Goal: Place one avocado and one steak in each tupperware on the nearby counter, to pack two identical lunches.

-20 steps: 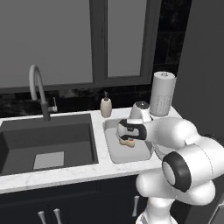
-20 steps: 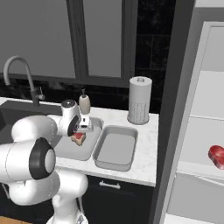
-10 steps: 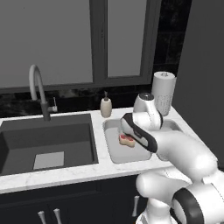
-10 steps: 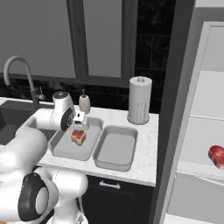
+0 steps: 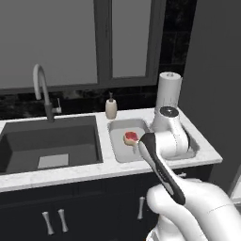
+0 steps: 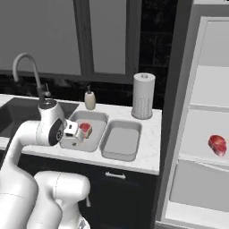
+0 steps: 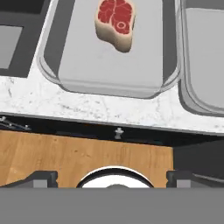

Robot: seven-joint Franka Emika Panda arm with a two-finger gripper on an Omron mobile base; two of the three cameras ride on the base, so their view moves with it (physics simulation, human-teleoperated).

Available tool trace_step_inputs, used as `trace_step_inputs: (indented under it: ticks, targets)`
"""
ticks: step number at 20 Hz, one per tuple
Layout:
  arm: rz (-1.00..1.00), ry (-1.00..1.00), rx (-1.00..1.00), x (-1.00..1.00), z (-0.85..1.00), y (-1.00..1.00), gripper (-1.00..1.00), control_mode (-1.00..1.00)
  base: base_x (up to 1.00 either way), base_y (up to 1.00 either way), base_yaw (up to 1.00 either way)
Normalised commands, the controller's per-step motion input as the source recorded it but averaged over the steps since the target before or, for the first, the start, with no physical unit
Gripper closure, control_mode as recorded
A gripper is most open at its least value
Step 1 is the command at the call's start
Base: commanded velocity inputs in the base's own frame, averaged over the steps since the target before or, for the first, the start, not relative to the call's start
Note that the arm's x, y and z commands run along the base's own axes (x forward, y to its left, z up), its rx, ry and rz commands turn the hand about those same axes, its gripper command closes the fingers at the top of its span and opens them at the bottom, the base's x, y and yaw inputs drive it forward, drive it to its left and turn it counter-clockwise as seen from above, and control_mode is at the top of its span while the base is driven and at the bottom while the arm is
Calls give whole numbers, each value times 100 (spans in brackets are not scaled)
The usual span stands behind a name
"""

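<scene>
A raw red steak [image 7: 115,21] lies near the middle of the left tupperware [image 7: 109,65], apart from my gripper. The second tupperware [image 7: 204,52] stands right beside it with nothing in it. From the right base, the steak [image 6: 85,128] rests in the left tupperware [image 6: 91,144], the other tupperware [image 6: 120,142] to its right. My gripper [image 6: 73,131] hangs over the left tray's near end by the counter [image 6: 147,157] front edge. It is open, fingertips [image 7: 42,177] wide apart, holding nothing. A second steak [image 6: 217,145] lies on a fridge shelf. The avocado is out of view.
A dark sink basin [image 5: 47,143] with a curved faucet [image 5: 42,89] sits left of the trays. A soap dispenser [image 6: 90,99] and a paper towel roll [image 6: 143,96] stand at the back of the counter. The open fridge [image 6: 201,134] is at the right.
The gripper let go of the steak into the left tupperware and opened wide. The hand then drew back toward the counter's front edge.
</scene>
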Motion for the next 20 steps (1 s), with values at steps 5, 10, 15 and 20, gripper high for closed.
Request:
trace_step_inputs:
  ticks: [5, 10, 15, 20]
  targets:
    - [0, 0, 0, 0, 0, 0, -100, 100, -88, -88, -15]
    - [0, 0, 0, 0, 0, 0, -100, 100, -9, -100, -23]
    - [0, 0, 0, 0, 0, 0, -100, 100, 15, -100, -18]
    - [0, 0, 0, 0, 0, 0, -100, 100, 43, -94, -10]
